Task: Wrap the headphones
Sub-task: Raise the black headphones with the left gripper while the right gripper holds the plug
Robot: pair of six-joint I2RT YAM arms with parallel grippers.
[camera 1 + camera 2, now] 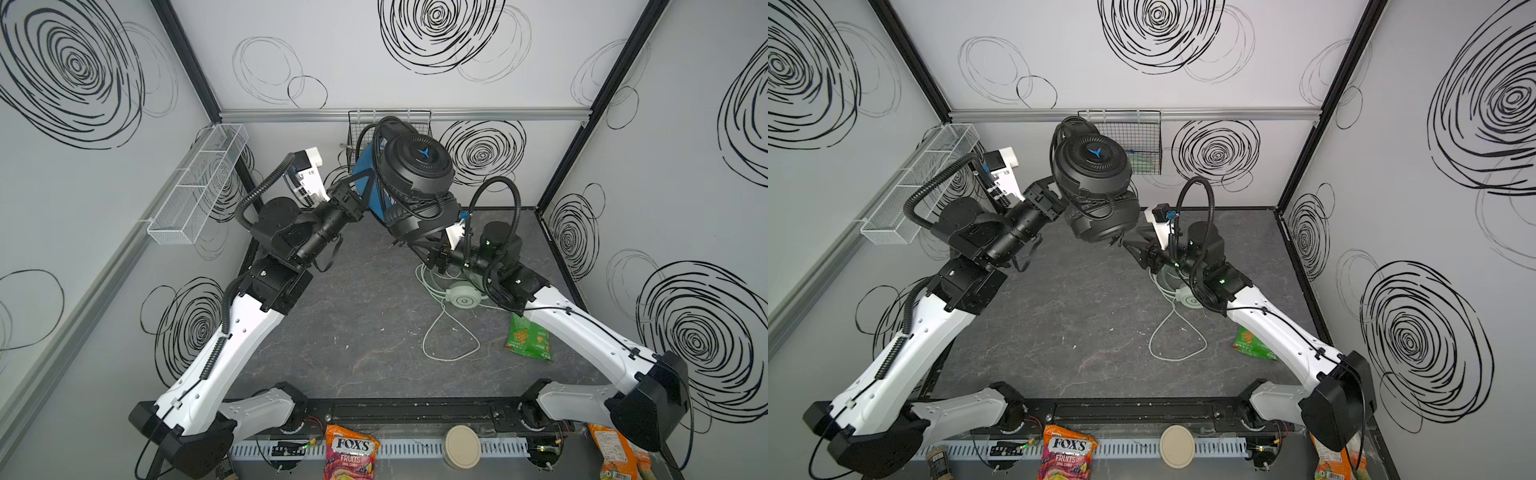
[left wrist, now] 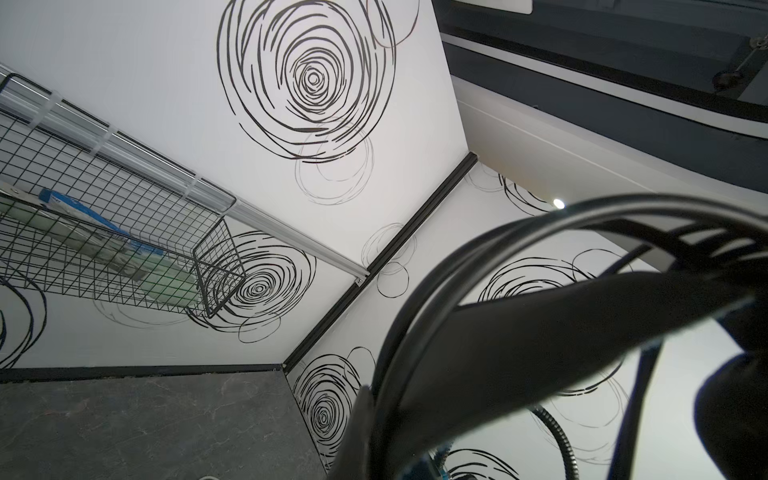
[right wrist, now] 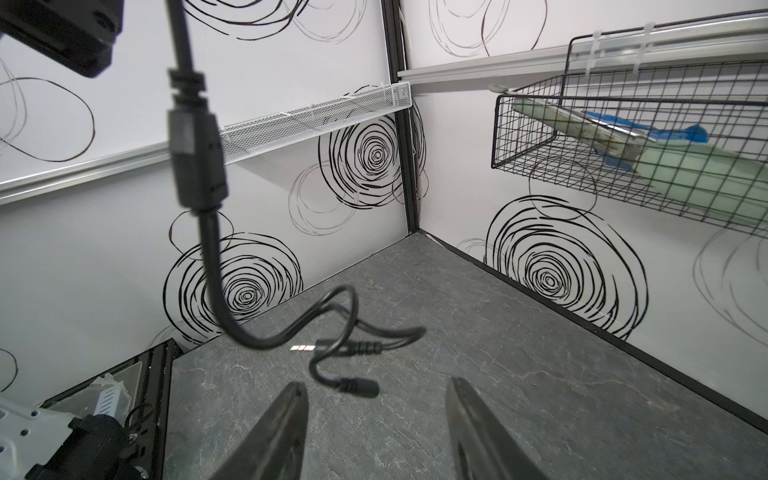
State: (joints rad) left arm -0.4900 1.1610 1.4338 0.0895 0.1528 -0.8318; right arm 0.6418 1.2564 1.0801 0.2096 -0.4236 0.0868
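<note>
Black headphones (image 1: 417,164); FOX'S FRUITS bag (image 1: 351,452)

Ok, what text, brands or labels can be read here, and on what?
"FOX'S FRUITS": candy bag, front edge.
Smaller line beneath it: blurred.
Print on green snack bag and orange packet: unreadable.
Earcup of black headphones: blue emblem, no words.

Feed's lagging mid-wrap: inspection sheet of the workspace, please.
Surface: dark grey marbled tabletop, no spills.
Job's things: black blue-banded headset raised aloft; mint-green headset on tabletop.
Clutter: green snack bag on tabletop; Fox's candy bag, round beige lid at front.
Grippers: left gripper shut on black blue-banded headset; right gripper open, empty.
Cables: black cable partly wound round earcups, tail dangling; pale cable loose.
Surroundings: black wire basket, white mesh shelf on walls.
</note>
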